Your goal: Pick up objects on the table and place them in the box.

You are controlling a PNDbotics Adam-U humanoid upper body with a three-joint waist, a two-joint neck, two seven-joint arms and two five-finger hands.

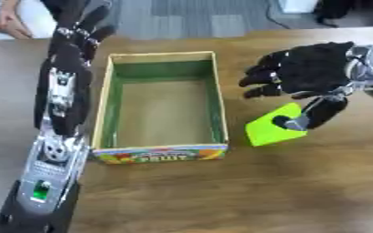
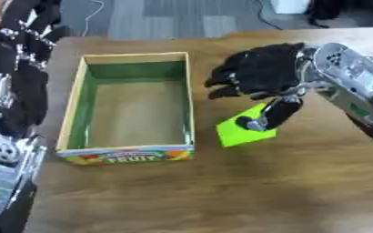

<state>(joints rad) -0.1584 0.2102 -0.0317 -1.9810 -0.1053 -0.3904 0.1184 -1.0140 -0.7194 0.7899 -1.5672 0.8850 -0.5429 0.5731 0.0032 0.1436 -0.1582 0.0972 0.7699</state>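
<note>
A lime-green block [image 1: 263, 131] lies on the wooden table just right of the box [image 1: 103, 104]. The box is an open rectangle with green inner walls, a bare cardboard floor and a fruit print on its front; nothing lies inside it. My right hand [image 1: 315, 68] hovers over the block, its fingers reaching left toward the box and slightly bent. Its thumb [image 1: 313, 116] points down and hovers above the block, hiding the middle of its right side. My left hand [image 1: 72, 43] is stretched out flat beside the box's far left corner, fingers pointing away.
My left forearm [image 1: 58, 109] lies beside the box's near left corner. The table's far edge [image 1: 245, 32] lies just behind the box. Bare wood [image 1: 245, 191] stretches in front of the box and block.
</note>
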